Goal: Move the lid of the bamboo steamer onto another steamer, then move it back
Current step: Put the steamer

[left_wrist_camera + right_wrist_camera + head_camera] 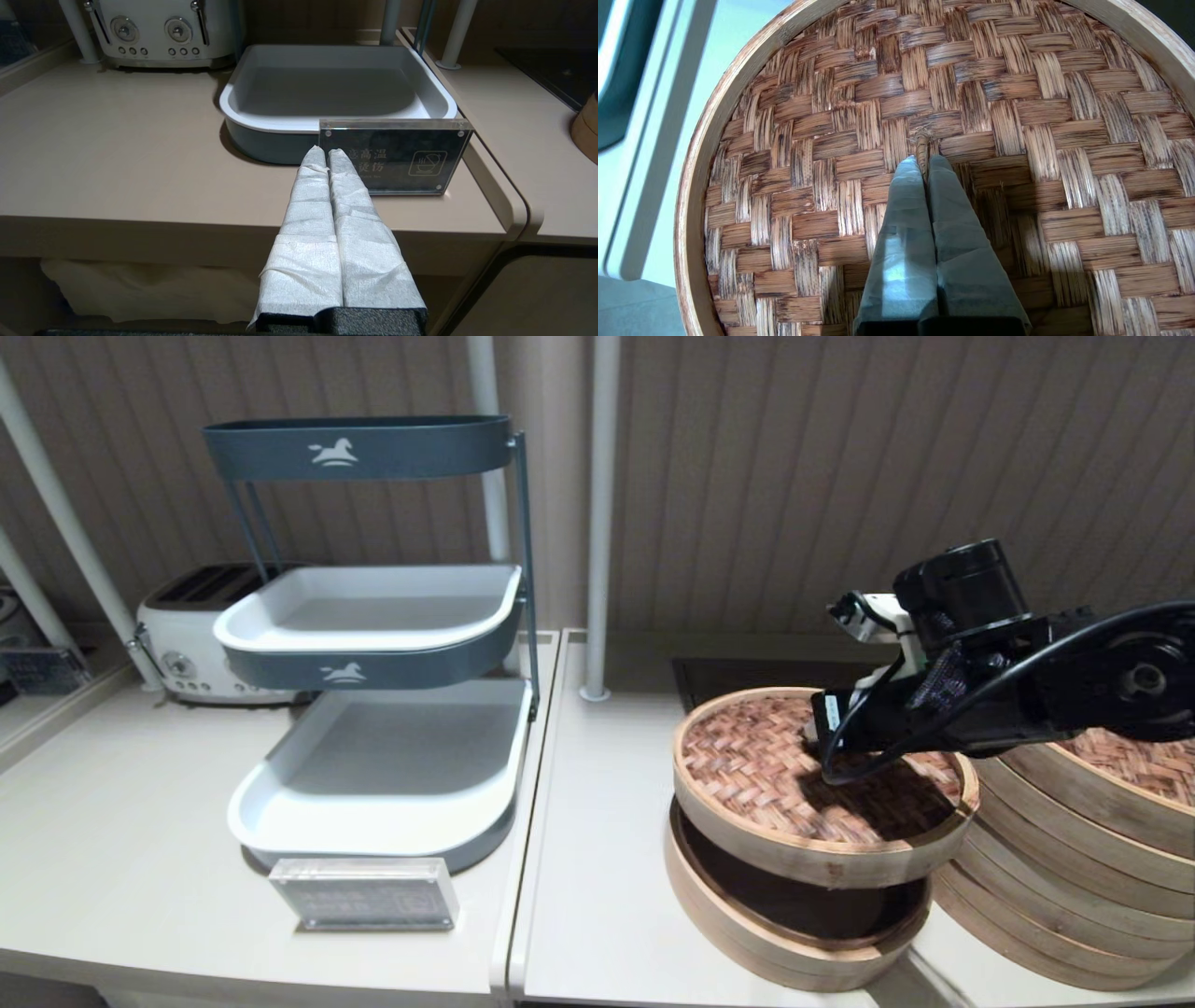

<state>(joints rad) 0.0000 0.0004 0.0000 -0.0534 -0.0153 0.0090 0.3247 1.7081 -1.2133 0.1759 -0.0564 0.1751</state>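
The bamboo steamer lid (766, 775), with a reddish-brown woven top and a pale rim, hangs slightly tilted just above a low open basket (747, 924); a dark gap shows between them. My right gripper (817, 733) is over the lid's centre. In the right wrist view it (923, 161) is shut on the thin loop handle (921, 142), with the weave of the lid (831, 140) all around it. The tall stacked steamer (1055, 887) stands just right of the lid, partly behind my arm, with a woven top (1139, 756) of its own. My left gripper (326, 151) is parked shut and empty at the left counter's front edge.
A three-tier grey tray rack (373, 616) stands on the left counter, with a toaster (187, 635) behind it and an acrylic sign (364, 894) in front. A dark cooktop (747, 670) lies behind the steamers. White poles rise at the back.
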